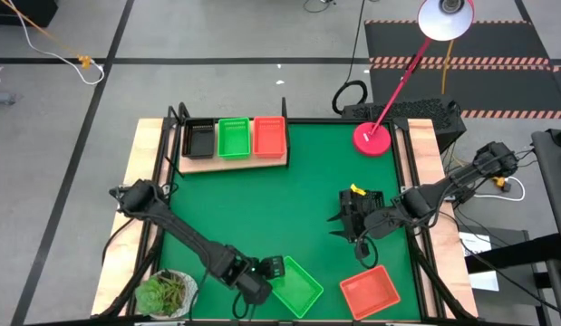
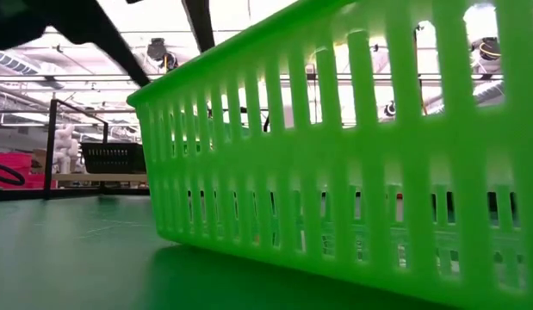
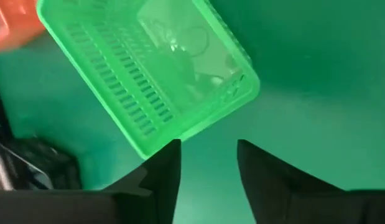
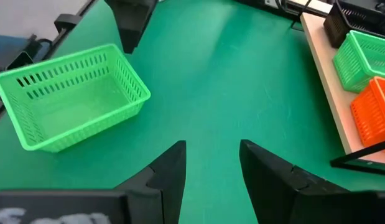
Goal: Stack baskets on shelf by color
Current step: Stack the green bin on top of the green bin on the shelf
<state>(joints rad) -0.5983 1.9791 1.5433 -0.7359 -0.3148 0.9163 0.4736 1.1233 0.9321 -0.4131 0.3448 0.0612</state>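
Observation:
A loose green basket [image 1: 295,288] [image 3: 142,68] lies on its bottom on the green mat near the table's front edge, with a red-orange basket [image 1: 369,292] to its right. On the shelf [image 1: 230,164] at the far left, a black basket [image 1: 199,139], a green basket [image 1: 233,137] and a red-orange basket [image 1: 269,136] sit side by side. My left gripper [image 1: 276,269] [image 3: 208,155] is open and points down, just short of the loose green basket's far left corner. My right gripper [image 1: 342,222] [image 4: 211,162] hovers open over the mat's right half, holding nothing.
A red round lamp base [image 1: 372,138] stands at the far right of the mat, its white lamp head [image 1: 445,18] beyond the table. A potted plant [image 1: 167,292] sits at the near left corner. Bare mat [image 1: 289,208] lies between the shelf and the loose baskets.

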